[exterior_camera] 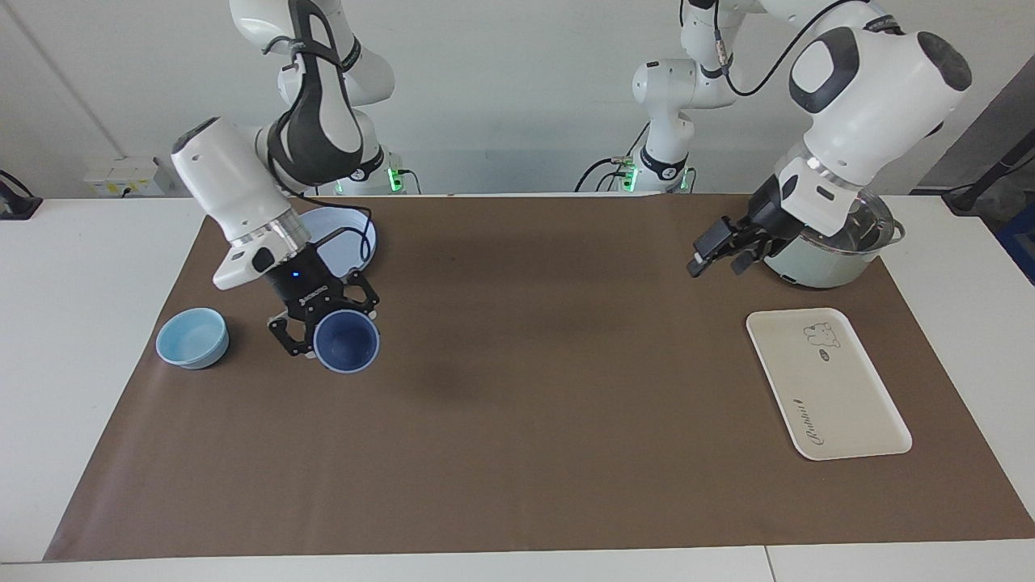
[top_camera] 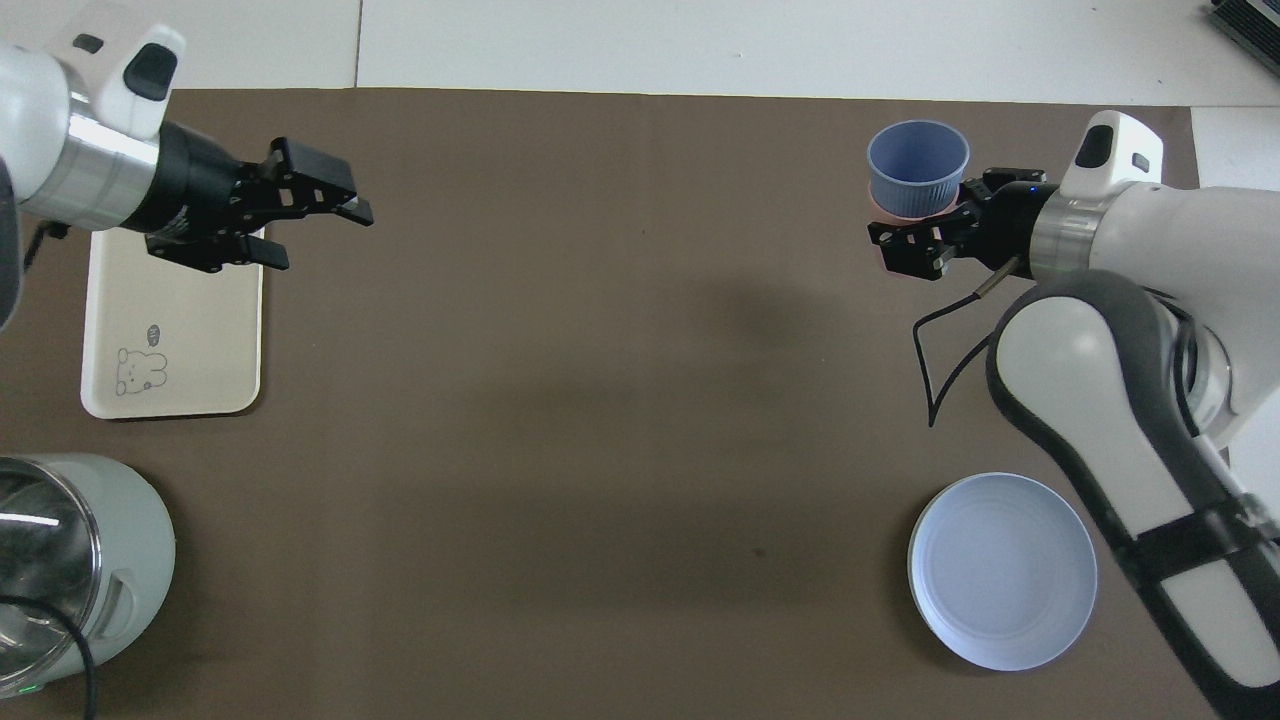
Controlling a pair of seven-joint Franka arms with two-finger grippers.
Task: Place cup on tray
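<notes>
Right claw grasping the cup, lifted, frame left.
Left claw released, upper right, above the tray.

arms: glossy white shells, dark grey joint panels | wrists: bare metal ring above black flange | right gripper: black, angular, small blue LED lit on body | left gripper: black, blocky fingers | cables: thin black leads looped along both arms | bases: green lights, upper centre of facing view
</notes>
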